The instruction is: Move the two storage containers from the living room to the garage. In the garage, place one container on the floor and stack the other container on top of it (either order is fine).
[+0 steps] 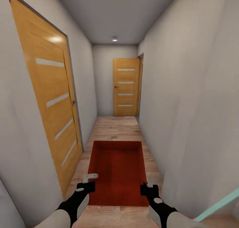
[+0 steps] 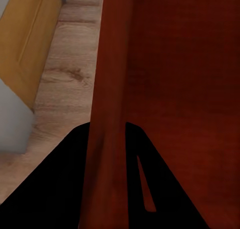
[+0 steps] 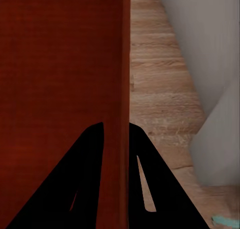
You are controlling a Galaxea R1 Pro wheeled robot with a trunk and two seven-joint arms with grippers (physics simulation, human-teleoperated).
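Note:
One red-orange storage container (image 1: 118, 171) hangs between my two arms, open side up, above a light wood plank floor in a narrow hallway. My left gripper (image 1: 87, 185) is shut on the container's left wall (image 2: 107, 114), with black fingers (image 2: 65, 189) on either side of it. My right gripper (image 1: 147, 187) is shut on the right wall (image 3: 122, 89), which its fingers (image 3: 85, 179) straddle. The garage and its floor are out of view.
White walls run close on both sides. A closed wooden door (image 1: 53, 102) with glazed slits stands at the left, and another door (image 1: 126, 87) stands open at the hallway's far end. The plank floor (image 1: 116, 128) runs ahead. A pale teal edge (image 1: 219, 203) shows at the lower right.

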